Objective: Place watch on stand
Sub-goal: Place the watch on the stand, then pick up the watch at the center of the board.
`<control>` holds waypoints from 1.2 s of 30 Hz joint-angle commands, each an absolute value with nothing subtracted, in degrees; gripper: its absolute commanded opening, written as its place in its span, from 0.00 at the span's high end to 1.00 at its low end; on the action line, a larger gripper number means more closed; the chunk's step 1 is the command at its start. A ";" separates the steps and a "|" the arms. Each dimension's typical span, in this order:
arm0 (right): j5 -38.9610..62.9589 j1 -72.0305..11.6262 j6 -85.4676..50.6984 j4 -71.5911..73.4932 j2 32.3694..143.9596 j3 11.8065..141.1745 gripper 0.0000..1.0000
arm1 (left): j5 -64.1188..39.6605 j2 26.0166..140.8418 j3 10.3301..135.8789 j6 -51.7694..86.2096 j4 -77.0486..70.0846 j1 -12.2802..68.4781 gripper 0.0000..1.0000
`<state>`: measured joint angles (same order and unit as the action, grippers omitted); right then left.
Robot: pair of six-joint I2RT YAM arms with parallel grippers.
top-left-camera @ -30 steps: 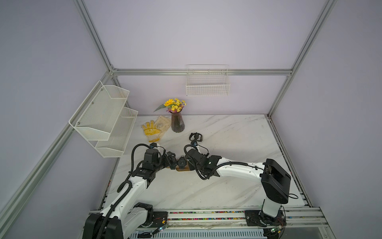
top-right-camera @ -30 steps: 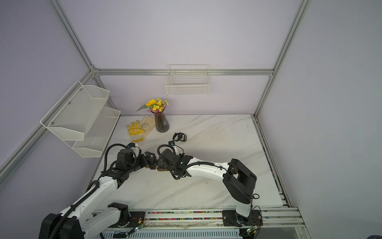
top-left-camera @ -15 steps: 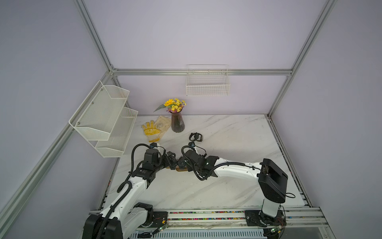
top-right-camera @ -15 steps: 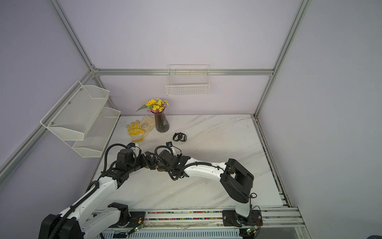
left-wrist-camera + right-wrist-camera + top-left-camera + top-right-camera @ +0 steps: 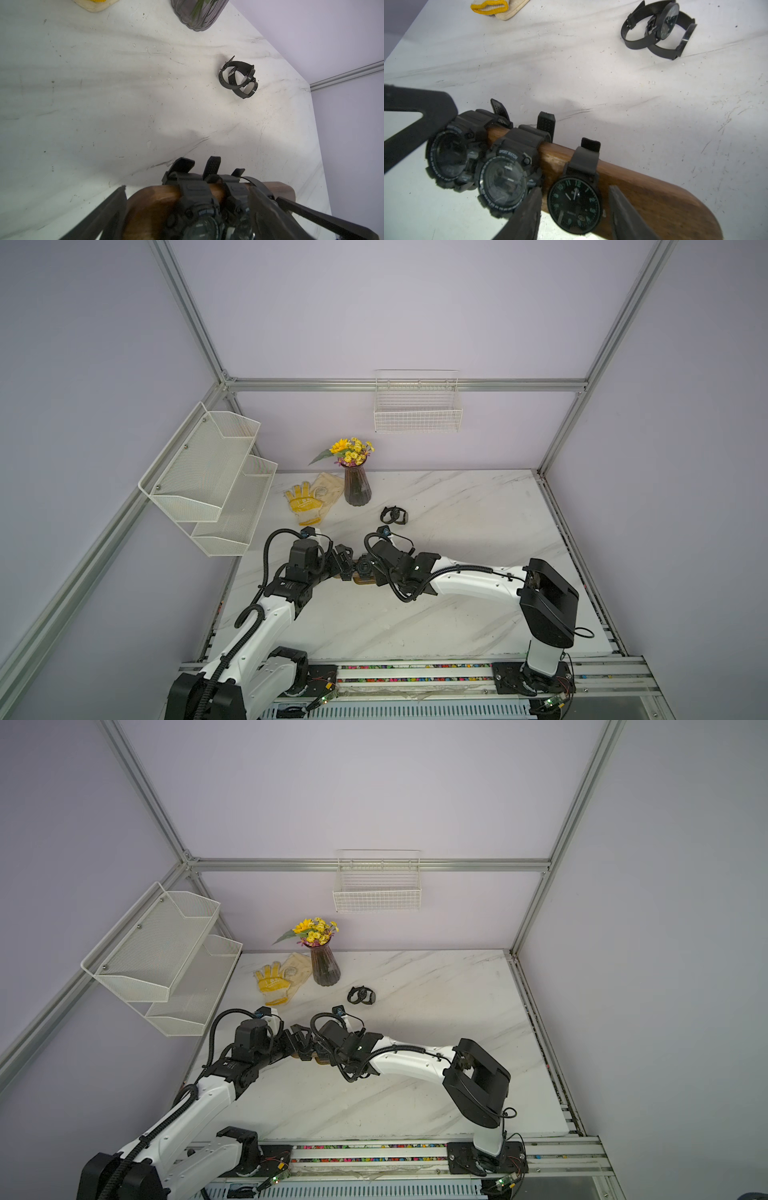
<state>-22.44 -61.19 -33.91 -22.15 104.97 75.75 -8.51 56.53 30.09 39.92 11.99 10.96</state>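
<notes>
The wooden stand (image 5: 643, 193) lies across the table's middle and is mostly hidden under both grippers in both top views (image 5: 362, 581) (image 5: 321, 1061). Three black watches sit on it: two sport watches (image 5: 502, 178) (image 5: 448, 158) and a green-numbered watch (image 5: 575, 203). My right gripper (image 5: 575, 188) is open and straddles the green-numbered watch, with a narrow gap on each side. My left gripper (image 5: 187, 189) is open around the stand's (image 5: 151, 207) other end, beside the sport watches. Two more black watches (image 5: 394, 515) (image 5: 239, 79) lie tangled on the table behind.
A dark vase of yellow flowers (image 5: 356, 489) and a yellow glove (image 5: 303, 502) sit at the back left. White mesh shelves (image 5: 208, 477) hang on the left wall and a wire basket (image 5: 417, 414) on the back wall.
My right gripper's jaws have spread wider around the green-numbered watch. The right arm has shifted slightly left. The left arm has stayed put.
</notes>
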 commanded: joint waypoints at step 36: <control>-6.24 -33.22 -22.26 -19.18 114.32 88.18 0.54 | 5.59 32.99 34.86 33.90 22.02 10.59 0.00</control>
